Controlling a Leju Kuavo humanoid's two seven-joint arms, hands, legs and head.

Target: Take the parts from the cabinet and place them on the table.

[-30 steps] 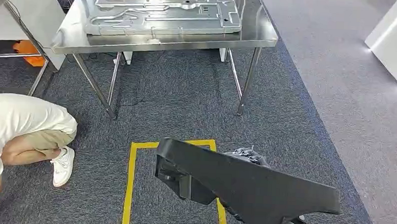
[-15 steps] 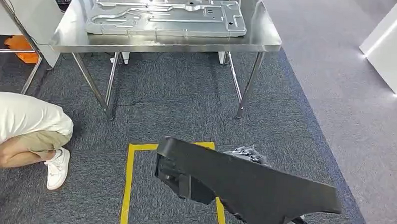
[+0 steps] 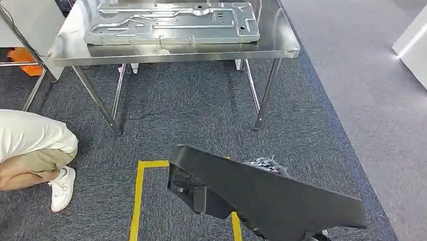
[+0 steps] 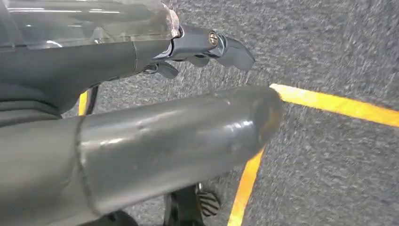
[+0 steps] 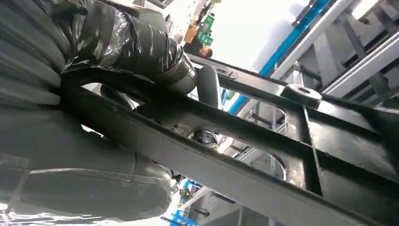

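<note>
Grey carpet with a yellow taped square (image 3: 137, 204) fronts a stainless steel table (image 3: 280, 44) at upper centre. The right hand (image 5: 94, 94), fingers wrapped, carries the long black plastic part (image 3: 262, 201) lower right, apparently for delivery. The left hand (image 4: 207, 44) holds nothing, fingers apart.

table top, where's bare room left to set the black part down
The metal panel covers most of the table. Bare steel shows as a strip along the near edge, a band at the right end, and a wedge at the left end. The black part, held by the right hand, looks too wide for these.
</note>
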